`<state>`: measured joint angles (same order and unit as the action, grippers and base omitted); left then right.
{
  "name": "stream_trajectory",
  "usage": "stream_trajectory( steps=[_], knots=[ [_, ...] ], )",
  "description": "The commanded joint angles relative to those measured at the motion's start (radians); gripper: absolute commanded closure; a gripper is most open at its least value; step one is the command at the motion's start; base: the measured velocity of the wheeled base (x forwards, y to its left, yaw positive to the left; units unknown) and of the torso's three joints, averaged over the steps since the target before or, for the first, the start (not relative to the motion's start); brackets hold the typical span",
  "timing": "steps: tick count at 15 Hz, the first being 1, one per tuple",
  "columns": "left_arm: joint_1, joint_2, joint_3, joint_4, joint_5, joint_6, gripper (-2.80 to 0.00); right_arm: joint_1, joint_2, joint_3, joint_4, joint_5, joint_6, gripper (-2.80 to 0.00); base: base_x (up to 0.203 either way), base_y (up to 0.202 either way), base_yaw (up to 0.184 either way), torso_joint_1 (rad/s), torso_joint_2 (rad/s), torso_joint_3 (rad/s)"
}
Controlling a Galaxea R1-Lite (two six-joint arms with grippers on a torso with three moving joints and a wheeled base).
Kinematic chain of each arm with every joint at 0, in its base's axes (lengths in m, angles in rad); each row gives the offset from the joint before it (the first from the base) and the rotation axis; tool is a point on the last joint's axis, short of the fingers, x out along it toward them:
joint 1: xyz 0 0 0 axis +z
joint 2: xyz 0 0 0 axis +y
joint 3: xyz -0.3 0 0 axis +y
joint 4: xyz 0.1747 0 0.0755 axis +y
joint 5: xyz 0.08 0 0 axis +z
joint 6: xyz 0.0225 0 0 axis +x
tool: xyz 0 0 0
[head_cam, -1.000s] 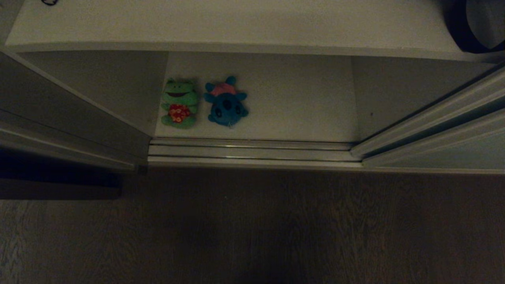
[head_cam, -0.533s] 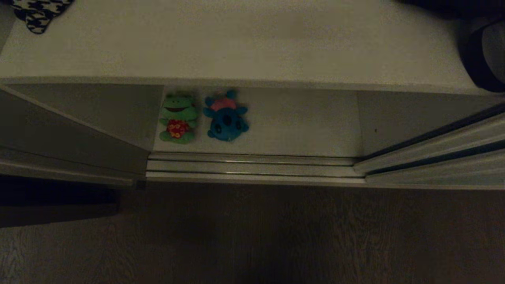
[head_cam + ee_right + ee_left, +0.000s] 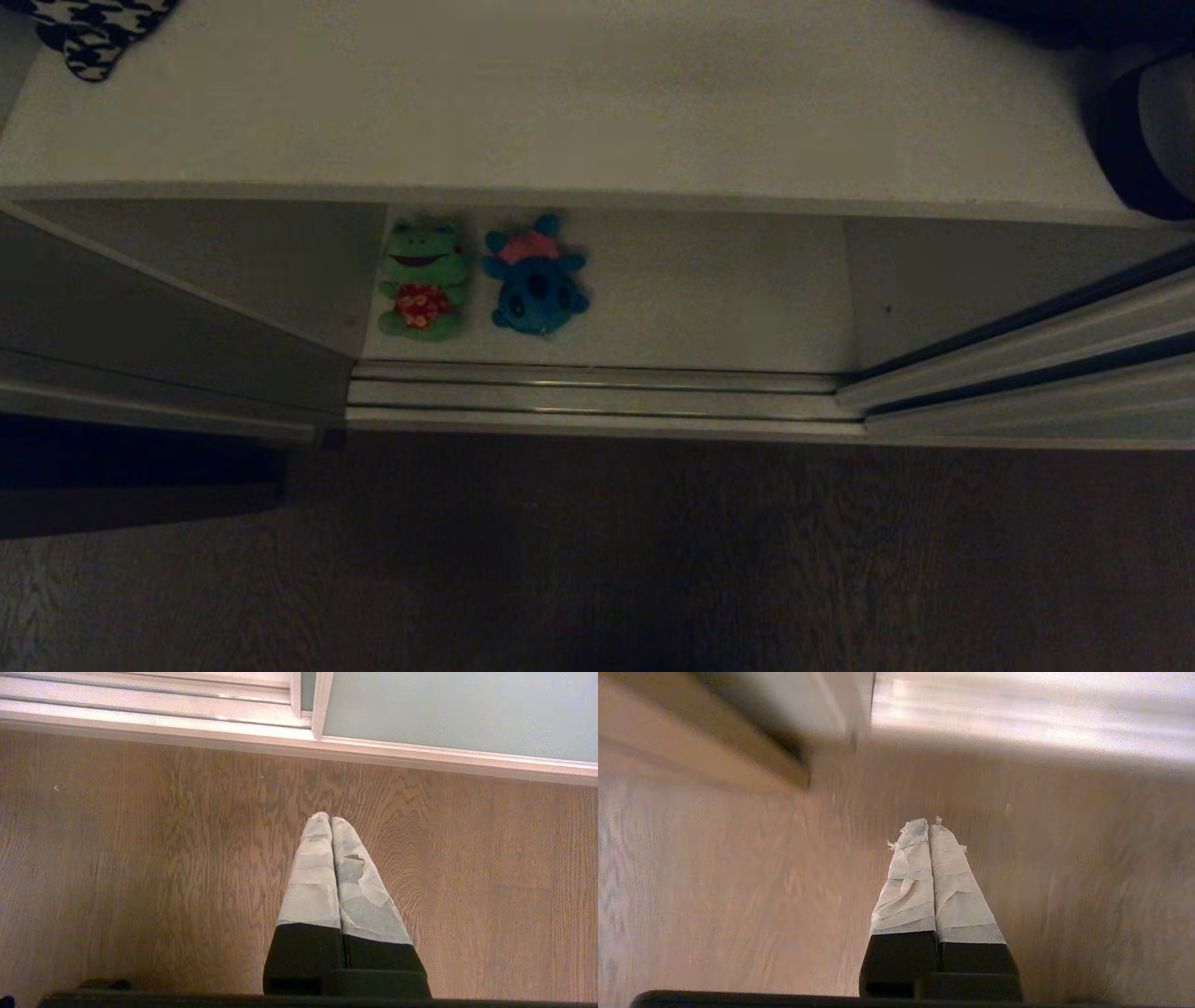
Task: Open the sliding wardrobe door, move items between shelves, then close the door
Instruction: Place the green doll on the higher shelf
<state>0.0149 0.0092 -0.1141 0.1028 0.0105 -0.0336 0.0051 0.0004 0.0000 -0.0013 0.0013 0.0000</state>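
Two items lie side by side on the lowest of the shelves [image 3: 709, 299], at its left end: a green frog [image 3: 422, 291] with a red patch and a teal-blue animal [image 3: 535, 277] with a pink belly. The sliding wardrobe door [image 3: 1027, 373] stands pushed to the right, so the opening is bare; its pale grey-green panel [image 3: 458, 714] shows in the right wrist view. My left gripper [image 3: 928, 823] is shut and empty over the wooden floor. My right gripper [image 3: 330, 819] is likewise shut and empty, short of the door track. Neither arm shows in the head view.
An upper shelf [image 3: 560, 93] overhangs the toys, with a houndstooth cloth [image 3: 89, 33] at its far left and a black strapped bag [image 3: 1139, 140] at its far right. The silvery floor track [image 3: 597, 397] runs along the wardrobe's front. Another panel [image 3: 140, 308] bounds the opening on the left.
The whole head view has shifted downward since a second ago, bringing more of the upper shelf and the houndstooth cloth into view; the camera moved. The toys lie where they were.
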Motion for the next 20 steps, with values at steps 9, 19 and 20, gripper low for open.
stream_trajectory(
  steps=[9,19,20],
  knots=[
    [-0.043,0.824,-0.225,0.087,-0.104,0.015,0.0,0.001,-0.003,0.0,0.0,0.0,0.0,0.0,0.0,0.0,0.0,0.0,0.0,0.0],
    [-0.052,1.49,-0.464,-0.102,-0.205,0.126,0.0,-0.001,-0.003,0.0,0.0,0.0,0.0,0.0,0.0,0.0,0.0,0.0,0.0,0.0],
    [-0.06,1.529,-0.484,-0.129,-0.208,0.117,0.0,-0.001,-0.003,0.0,0.0,0.0,0.0,0.0,0.0,0.0,0.0,0.0,0.0,0.0]
  ],
)
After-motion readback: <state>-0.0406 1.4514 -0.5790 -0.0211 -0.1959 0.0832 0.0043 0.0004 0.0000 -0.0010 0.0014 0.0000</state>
